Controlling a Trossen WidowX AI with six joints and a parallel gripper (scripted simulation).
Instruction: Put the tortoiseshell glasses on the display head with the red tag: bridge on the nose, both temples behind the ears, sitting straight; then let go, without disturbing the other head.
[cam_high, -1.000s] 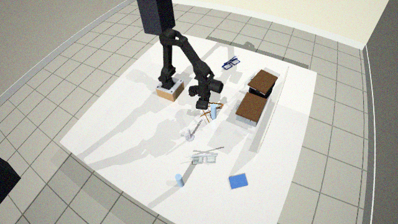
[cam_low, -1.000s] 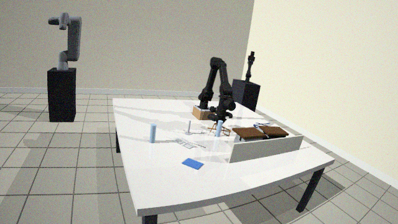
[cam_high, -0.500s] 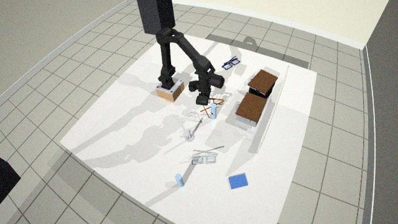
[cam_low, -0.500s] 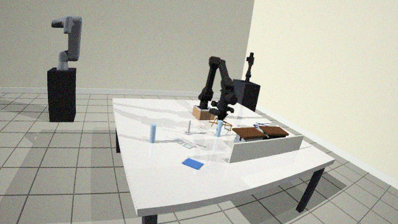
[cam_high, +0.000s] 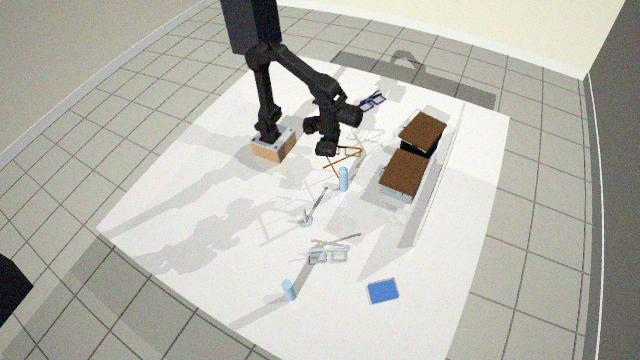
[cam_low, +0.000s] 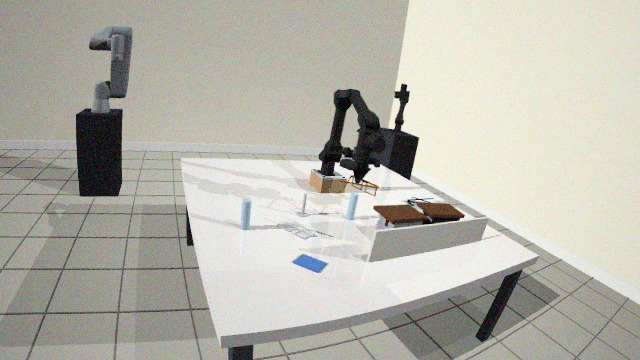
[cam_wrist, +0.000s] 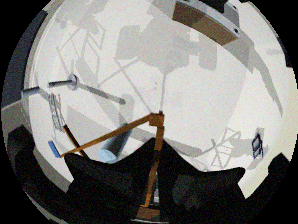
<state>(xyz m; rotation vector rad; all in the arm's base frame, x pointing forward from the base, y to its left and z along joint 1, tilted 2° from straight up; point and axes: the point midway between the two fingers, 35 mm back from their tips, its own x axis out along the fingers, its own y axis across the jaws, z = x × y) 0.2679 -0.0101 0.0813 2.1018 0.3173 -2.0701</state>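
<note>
The tortoiseshell glasses, orange-brown (cam_high: 350, 148) (cam_low: 370, 192) (cam_wrist: 105, 136), hang from my gripper above the table with their temples spread. My gripper (cam_high: 326, 152) (cam_low: 359, 181) (cam_wrist: 156, 141) is shut on a thin part of their frame. The glasses are to the right of the arm's wooden base block, near a light blue cylinder (cam_high: 343, 180) (cam_low: 352, 206) (cam_wrist: 108, 154). I cannot make out the display heads or a red tag. Two brown boards, one nearer (cam_high: 404, 173) (cam_low: 400, 213) and one farther (cam_high: 423, 131) (cam_low: 441, 211), cover whatever stands beneath them.
A pale panel (cam_low: 430, 239) stands beside the boards. Navy glasses (cam_high: 372, 101) (cam_wrist: 257, 145) lie behind. Clear glasses (cam_high: 328, 251) (cam_low: 300, 231), a grey peg stand (cam_high: 306, 220) (cam_low: 304, 205), another light blue cylinder (cam_high: 288, 290) (cam_low: 245, 214) and a blue pad (cam_high: 383, 291) (cam_low: 310, 263) are on the table.
</note>
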